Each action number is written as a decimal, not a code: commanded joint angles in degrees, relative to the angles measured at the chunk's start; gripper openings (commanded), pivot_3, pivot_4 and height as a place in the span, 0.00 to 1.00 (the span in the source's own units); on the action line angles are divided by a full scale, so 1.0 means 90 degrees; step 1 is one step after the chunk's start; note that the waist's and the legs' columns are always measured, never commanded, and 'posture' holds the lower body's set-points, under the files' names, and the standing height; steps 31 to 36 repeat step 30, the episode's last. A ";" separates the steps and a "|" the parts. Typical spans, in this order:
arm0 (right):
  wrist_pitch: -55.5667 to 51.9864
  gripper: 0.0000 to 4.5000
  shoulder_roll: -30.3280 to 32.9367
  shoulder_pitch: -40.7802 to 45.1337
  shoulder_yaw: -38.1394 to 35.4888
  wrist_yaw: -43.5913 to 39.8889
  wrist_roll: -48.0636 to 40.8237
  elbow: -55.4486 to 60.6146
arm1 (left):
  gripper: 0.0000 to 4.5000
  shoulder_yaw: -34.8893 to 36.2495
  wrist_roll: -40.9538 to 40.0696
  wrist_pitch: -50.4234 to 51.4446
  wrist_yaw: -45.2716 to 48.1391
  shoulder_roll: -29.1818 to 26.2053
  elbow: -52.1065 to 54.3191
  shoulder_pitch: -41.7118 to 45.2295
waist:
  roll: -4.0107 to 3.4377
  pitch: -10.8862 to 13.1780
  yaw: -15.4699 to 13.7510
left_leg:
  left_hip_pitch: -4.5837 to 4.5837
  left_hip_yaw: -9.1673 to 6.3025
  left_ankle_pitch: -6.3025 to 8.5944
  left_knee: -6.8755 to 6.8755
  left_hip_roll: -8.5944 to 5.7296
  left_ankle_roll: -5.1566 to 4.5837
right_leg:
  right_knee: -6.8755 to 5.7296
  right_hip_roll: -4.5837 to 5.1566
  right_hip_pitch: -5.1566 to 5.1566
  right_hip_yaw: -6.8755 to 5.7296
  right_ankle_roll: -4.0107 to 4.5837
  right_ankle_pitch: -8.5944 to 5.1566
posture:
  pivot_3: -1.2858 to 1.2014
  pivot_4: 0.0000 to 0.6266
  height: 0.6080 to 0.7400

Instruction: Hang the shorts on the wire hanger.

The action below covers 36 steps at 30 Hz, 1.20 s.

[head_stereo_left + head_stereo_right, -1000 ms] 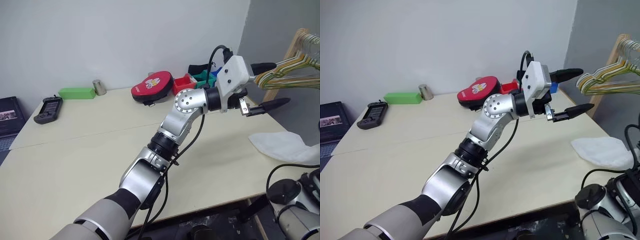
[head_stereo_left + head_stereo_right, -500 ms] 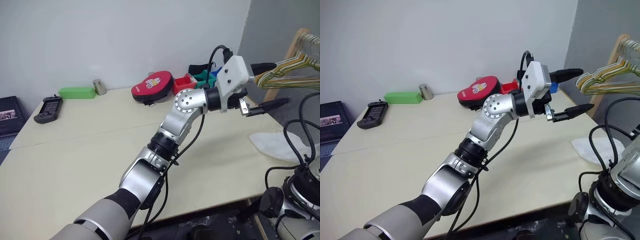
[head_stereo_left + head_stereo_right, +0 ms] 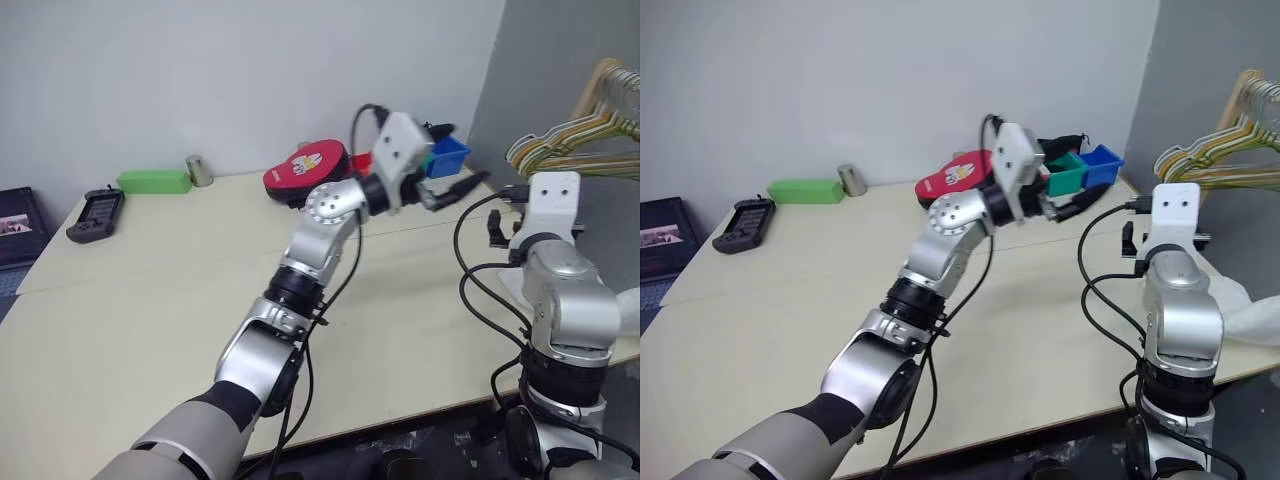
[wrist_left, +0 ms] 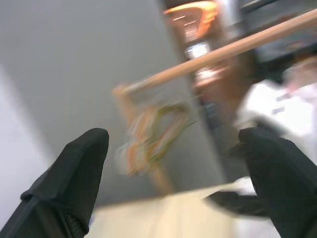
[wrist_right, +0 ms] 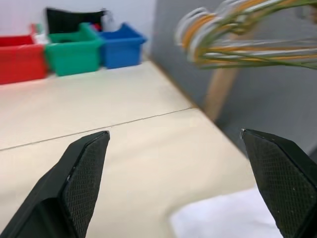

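Observation:
The shorts lie as a white heap on the table's right edge, partly hidden behind my right arm; the right wrist view shows their near corner. My right gripper is open and empty above the table, pointing over the shorts toward the table's far right corner. My left gripper is raised over the far side of the table near the coloured bins, open and empty, as its spread fingers show. The wire hangers are in view on the wooden rack.
A bunch of coloured hangers hangs on a wooden rack beyond the table's right edge. Red, green and blue bins stand at the back. A red pouch, metal can, green box and handheld device sit along the back left.
My left gripper swung left, away from the hangers and toward the bins. My right arm rose from below the table edge and now stands in front of the shorts.

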<state>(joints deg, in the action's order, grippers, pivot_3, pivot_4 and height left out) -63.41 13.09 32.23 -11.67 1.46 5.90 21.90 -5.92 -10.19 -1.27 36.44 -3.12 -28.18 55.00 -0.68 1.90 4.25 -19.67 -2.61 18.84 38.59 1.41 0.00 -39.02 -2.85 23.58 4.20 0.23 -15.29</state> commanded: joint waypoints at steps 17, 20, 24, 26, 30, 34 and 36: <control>0.2861 1.00 -0.1037 -0.0807 0.1382 -0.0520 -0.0495 -0.2124 | 1.00 0.1874 0.0325 0.2684 -0.2660 -0.1419 0.3611 -0.4824 | 0.0117 -0.0036 -0.1633 | 0.0005 -0.0067 -0.0017 -0.0038 -0.0010 0.0041 | 0.0001 0.0044 0.0020 -0.0059 0.0053 0.0030 | 0.69 0.00 1.00; 0.2814 1.00 -0.1120 -0.0981 0.1010 -0.0111 -0.0528 -0.2165 | 1.00 0.1900 0.0203 0.2673 -0.2673 -0.1380 0.3547 -0.4730 | 0.0144 -0.0026 -0.1932 | -0.0013 -0.0095 -0.0040 -0.0046 -0.0061 0.0082 | 0.0000 0.0085 0.0032 -0.0078 0.0052 0.0030 | 0.69 0.00 1.00; 0.2758 1.00 -0.1155 -0.1095 0.0648 0.0380 -0.0469 -0.2137 | 1.00 0.1875 0.0113 0.2633 -0.2577 -0.1385 0.3234 -0.4367 | 0.0170 -0.0042 -0.2115 | -0.0025 -0.0089 -0.0048 -0.0054 -0.0086 0.0112 | 0.0006 0.0111 0.0039 -0.0072 0.0039 0.0034 | 0.68 0.00 1.00; 0.2728 1.00 -0.1150 -0.1185 0.0489 0.0548 -0.0466 -0.2010 | 1.00 0.1785 0.0112 0.2615 -0.2480 -0.1387 0.3027 -0.4147 | 0.0174 -0.0045 -0.2140 | -0.0025 -0.0085 -0.0044 -0.0055 -0.0086 0.0138 | 0.0008 0.0112 0.0039 -0.0070 0.0033 0.0030 | 0.67 0.00 1.00; 0.2683 1.00 -0.1150 -0.1374 0.0381 0.0805 -0.0401 -0.1741 | 1.00 0.1594 0.0038 0.2645 -0.2164 -0.1395 0.2679 -0.3811 | 0.0174 -0.0045 -0.2131 | -0.0028 -0.0066 -0.0044 -0.0062 -0.0086 0.0151 | 0.0007 0.0112 0.0051 -0.0054 0.0029 0.0027 | 0.66 0.00 1.00; 0.2683 1.00 -0.1150 -0.1374 0.0381 0.0805 -0.0401 -0.1741 | 1.00 0.1594 0.0038 0.2645 -0.2164 -0.1395 0.2679 -0.3811 | 0.0174 -0.0045 -0.2131 | -0.0028 -0.0066 -0.0044 -0.0062 -0.0086 0.0151 | 0.0007 0.0112 0.0051 -0.0054 0.0029 0.0027 | 0.66 0.00 1.00; 0.2683 1.00 -0.1150 -0.1374 0.0381 0.0805 -0.0401 -0.1741 | 1.00 0.1594 0.0038 0.2645 -0.2164 -0.1395 0.2679 -0.3811 | 0.0174 -0.0045 -0.2131 | -0.0028 -0.0066 -0.0044 -0.0062 -0.0086 0.0151 | 0.0007 0.0112 0.0051 -0.0054 0.0029 0.0027 | 0.66 0.00 1.00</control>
